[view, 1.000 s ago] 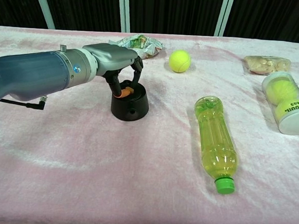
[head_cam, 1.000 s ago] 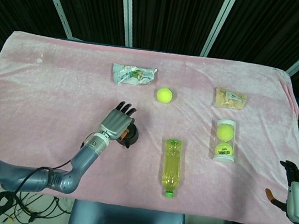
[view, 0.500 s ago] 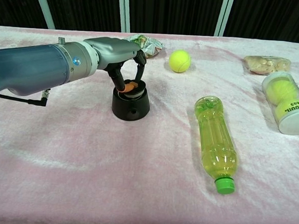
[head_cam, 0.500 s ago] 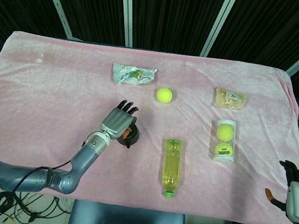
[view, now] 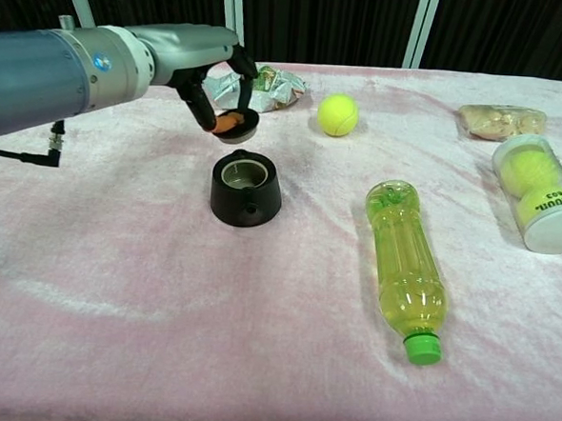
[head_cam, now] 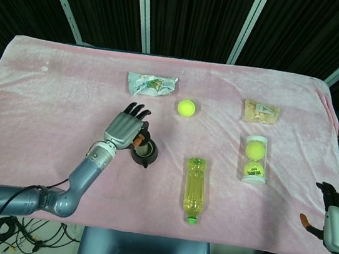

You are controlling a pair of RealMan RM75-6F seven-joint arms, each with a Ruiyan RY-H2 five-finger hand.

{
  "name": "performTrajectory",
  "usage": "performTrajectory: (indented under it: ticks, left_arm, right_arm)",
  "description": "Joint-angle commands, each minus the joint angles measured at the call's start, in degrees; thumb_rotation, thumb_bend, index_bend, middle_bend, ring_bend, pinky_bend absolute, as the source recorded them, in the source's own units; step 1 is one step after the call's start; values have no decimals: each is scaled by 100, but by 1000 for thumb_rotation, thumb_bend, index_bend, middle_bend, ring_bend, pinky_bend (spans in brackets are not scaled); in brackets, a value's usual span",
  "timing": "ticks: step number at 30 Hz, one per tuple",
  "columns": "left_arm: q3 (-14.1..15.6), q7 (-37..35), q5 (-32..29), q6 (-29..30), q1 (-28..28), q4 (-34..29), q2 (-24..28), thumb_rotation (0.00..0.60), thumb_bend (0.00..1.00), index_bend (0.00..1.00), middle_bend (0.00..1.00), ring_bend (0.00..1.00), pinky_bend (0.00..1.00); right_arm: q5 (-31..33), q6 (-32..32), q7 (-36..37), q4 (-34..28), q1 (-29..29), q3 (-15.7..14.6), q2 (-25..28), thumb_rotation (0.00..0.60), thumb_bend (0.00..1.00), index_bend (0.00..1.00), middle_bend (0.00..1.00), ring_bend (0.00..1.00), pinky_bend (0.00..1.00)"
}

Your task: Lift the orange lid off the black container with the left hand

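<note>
Above the pink cloth (view: pixel 114 286), the left hand (view: pixel 209 58) pinches the orange lid (view: pixel 231 123) between its fingertips and holds it clear of the black container (view: pixel 246 189), up and slightly to the left of the container's uncovered mouth. Near the table's right edge, the right hand (head_cam: pixel 334 216) is held up with nothing in it, its fingers partly spread. On the cloth lie 1 yellow-green bottle (view: pixel 406 266), 1 loose tennis ball (view: pixel 337 115), a tube of tennis balls (view: pixel 540 193) and 2 snack packets (head_cam: pixel 151 85) (head_cam: pixel 261 111).
</note>
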Motion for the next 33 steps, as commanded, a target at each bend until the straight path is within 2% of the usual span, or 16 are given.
performTrajectory:
  ticks: [1, 10, 14, 21, 23, 26, 29, 33]
  left_arm:
    - [198, -29, -75, -26, 174, 79, 164, 600, 445, 589, 136, 0, 0]
    - [490, -663, -69, -728, 401, 1027, -127, 600, 445, 591, 133, 0, 0]
    - [533, -793, 117, -808, 414, 1343, -303, 600, 444, 583, 132, 0, 0]
    - [698, -611, 266, -859, 383, 1725, -549, 600, 386, 477, 119, 0, 0]
    - [736, -534, 292, -853, 379, 1778, -593, 600, 339, 455, 103, 0, 0]
    - [755, -449, 252, -895, 366, 1750, -582, 600, 199, 323, 61, 0, 0]
    - [714, -433, 248, -867, 364, 1647, -532, 600, 108, 189, 42, 0, 0]
    - [611, -596, 426, -769, 401, 1424, -398, 600, 49, 117, 38, 0, 0]
  right_arm:
    - [9, 3, -1, -8, -4, 1, 2, 600, 147, 195, 155, 215, 176]
    - [45, 29, -21, -15, -15, 19, 6, 600, 147, 195, 155, 215, 176]
    - [55, 8, -7, -18, -15, 12, 11, 600, 148, 195, 155, 215, 176]
    - [64, -29, 36, -40, -12, 6, 27, 600, 147, 195, 155, 215, 176]
    - [58, -40, 36, -56, -13, -6, 35, 600, 147, 195, 155, 215, 176]
    - [58, -36, 35, -62, -13, -3, 37, 600, 147, 195, 155, 215, 176]
    - [93, -54, 61, -79, -16, 2, 41, 600, 146, 197, 155, 215, 176]
    - [132, -86, 77, -111, -8, 13, 60, 600, 146, 199, 155, 215, 176]
